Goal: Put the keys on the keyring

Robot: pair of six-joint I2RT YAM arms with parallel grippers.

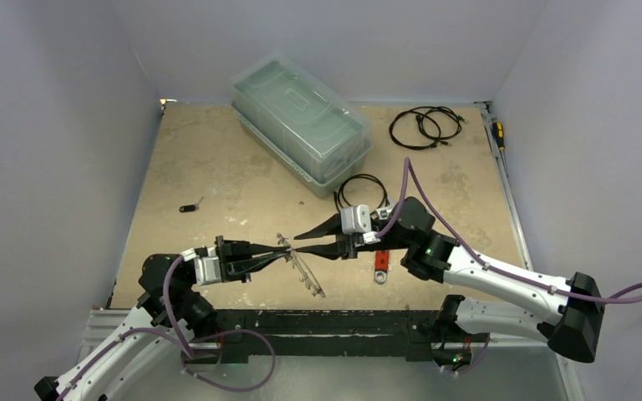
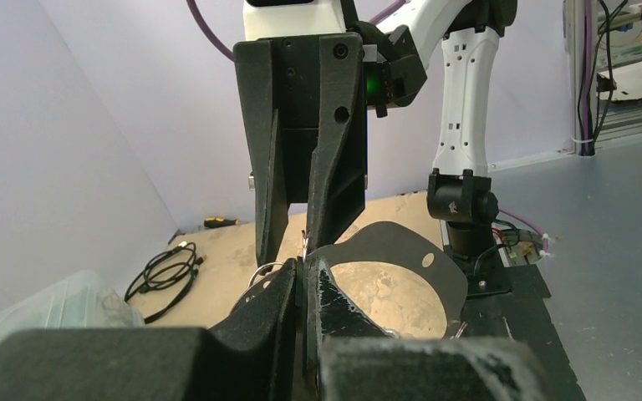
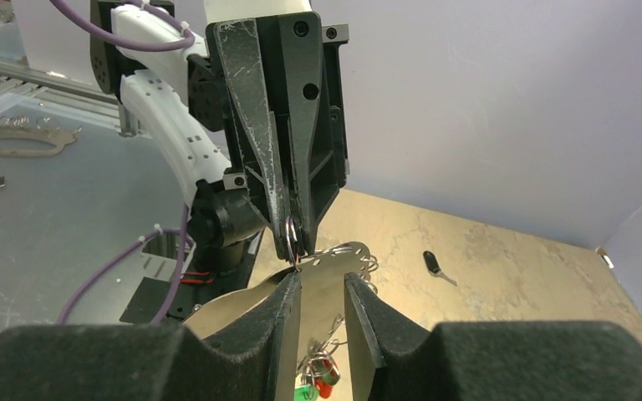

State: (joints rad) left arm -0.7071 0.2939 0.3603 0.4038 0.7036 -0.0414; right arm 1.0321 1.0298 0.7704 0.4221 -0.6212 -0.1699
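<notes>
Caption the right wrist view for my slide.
Shut left gripper pinches the keyring before the open right gripper, red- and green-tagged keys dangling below.

Grey keyring (image 2: 401, 242), keys (image 3: 322, 387) tagged red and green, tan table (image 1: 217, 167)

There are 1 left tool (image 1: 289, 248), 1 right tool (image 1: 296, 244), 1 keyring (image 1: 308, 276), 1 black key (image 1: 188, 208), 1 box (image 1: 301, 117), 2 cable coils (image 1: 425, 125), 1 wrench (image 1: 379, 267) and 1 screwdriver (image 1: 498, 134).

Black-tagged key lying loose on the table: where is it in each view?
Top external: small black-tagged metal key, left of both arms on the tan tabletop.
Left wrist: not in it.
Right wrist: key right of centre, on the tabletop.
Shared landmark: left claw, shut on the thin silvery metal keyring.
</notes>
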